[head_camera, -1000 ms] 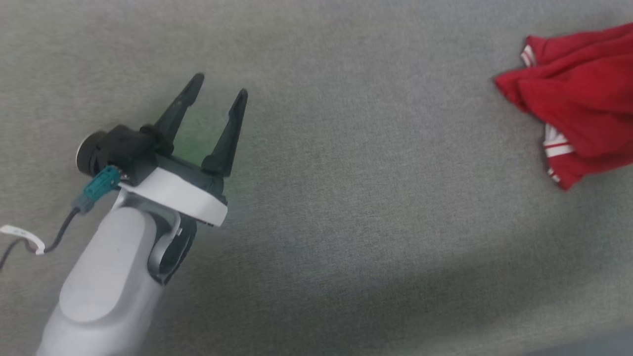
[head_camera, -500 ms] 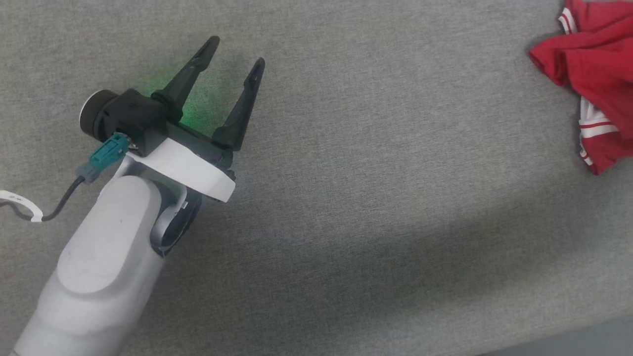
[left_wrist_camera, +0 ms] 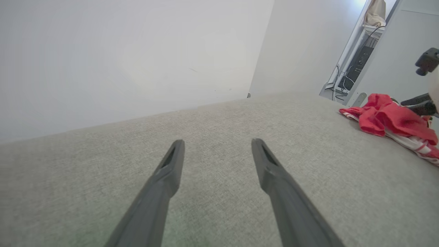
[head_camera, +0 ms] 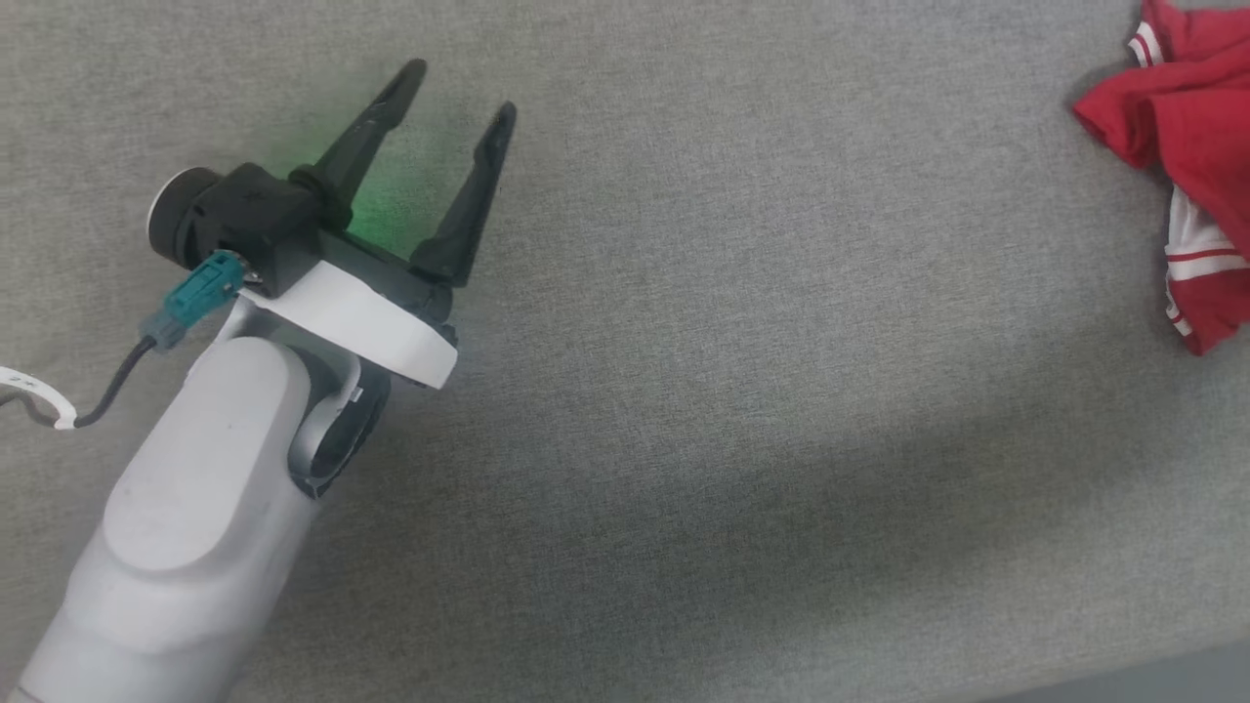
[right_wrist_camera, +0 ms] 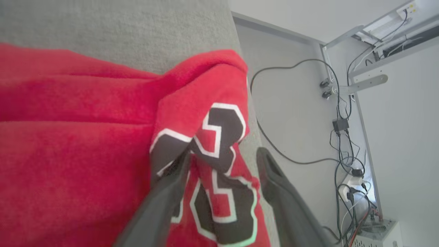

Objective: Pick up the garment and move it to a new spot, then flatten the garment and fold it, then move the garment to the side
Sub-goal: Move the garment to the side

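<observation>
Two grippers are seen, both with their fingers spread. The left gripper (head_camera: pixel 459 90) is held over the grey cloth-covered surface (head_camera: pixel 732 391), towards the left of the head view. Its jaws are set wide apart and nothing is held between them. A faint green glow (head_camera: pixel 386 210) is cast on the surface under its fingers.

The garment (head_camera: pixel 1196 127) is found crumpled on the same surface at the far right edge of the head view, partly cut off by the frame and well apart from the left gripper. A white panel with thin red stripes (head_camera: pixel 1196 259) is shown along its lower side. In the left wrist view it is seen heaped near the surface's edge.

In the right wrist view the right gripper (right_wrist_camera: pixel 224 152) is placed directly over the garment with its jaws apart. One finger is laid against the red cloth beside a black numeral outlined in white (right_wrist_camera: pixel 223 127); the other is seen at the garment's edge. Cloth lies between the fingers but is not pinched. Cables (right_wrist_camera: pixel 295 103) are seen on the pale floor beyond.
</observation>
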Robot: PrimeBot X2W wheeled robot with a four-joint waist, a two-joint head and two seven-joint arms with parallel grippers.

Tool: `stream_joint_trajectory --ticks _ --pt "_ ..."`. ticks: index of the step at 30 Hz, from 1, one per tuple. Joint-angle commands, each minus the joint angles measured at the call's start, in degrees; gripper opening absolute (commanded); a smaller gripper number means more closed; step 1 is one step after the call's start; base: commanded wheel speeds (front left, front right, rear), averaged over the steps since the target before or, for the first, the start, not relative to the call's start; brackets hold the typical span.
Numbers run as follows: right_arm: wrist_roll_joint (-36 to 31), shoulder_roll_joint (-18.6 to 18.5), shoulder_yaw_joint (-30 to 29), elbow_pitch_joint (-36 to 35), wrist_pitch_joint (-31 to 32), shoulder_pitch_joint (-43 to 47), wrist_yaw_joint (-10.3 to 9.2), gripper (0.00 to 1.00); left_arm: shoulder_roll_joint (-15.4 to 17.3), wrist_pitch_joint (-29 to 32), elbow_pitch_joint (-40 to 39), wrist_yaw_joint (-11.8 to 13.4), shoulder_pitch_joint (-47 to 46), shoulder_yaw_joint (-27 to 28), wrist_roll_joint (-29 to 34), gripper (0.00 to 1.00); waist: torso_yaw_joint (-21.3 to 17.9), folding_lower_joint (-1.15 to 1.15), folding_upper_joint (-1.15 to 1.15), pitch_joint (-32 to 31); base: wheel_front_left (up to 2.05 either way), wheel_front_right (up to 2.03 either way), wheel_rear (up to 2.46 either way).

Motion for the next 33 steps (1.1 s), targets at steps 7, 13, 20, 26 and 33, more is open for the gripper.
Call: stream_joint_trajectory --ticks 7,13,20,26,33 --pt "0.6 0.9 0.4 0.2 -4.8 -1.4 -0.04 1.00 -0.1 -0.2 -0.1 0.0 2.8 2.8 0.4 1.00 1.3 0.00 0.00 -3.5 0.00 0.00 0.00" --pt "3.5 2.8 0.5 -0.3 -9.1 0.0 -0.04 1.00 -0.4 -0.2 -0.3 0.0 6.3 6.1 0.6 1.00 3.0 0.00 0.00 -6.9 0.00 0.00 0.00" --pt "6.7 5.4 2.6 -1.8 -13.7 2.9 -0.04 1.00 -1.2 -0.2 0.3 0.0 10.1 9.3 0.4 1.00 5.3 0.00 0.00 -11.2 0.00 0.00 0.00" --pt "9.0 8.2 6.0 -4.0 -18.2 7.9 -0.04 1.00 -1.3 -0.2 0.8 0.0 14.7 12.5 0.9 1.00 7.3 0.00 0.00 -16.0 0.00 0.00 0.00" --pt "12.1 10.3 8.0 -7.5 -23.8 14.6 -0.04 1.00 -1.9 -0.2 1.7 0.0 20.9 18.0 1.9 1.00 8.9 0.00 0.00 -21.3 0.00 0.00 0.00"
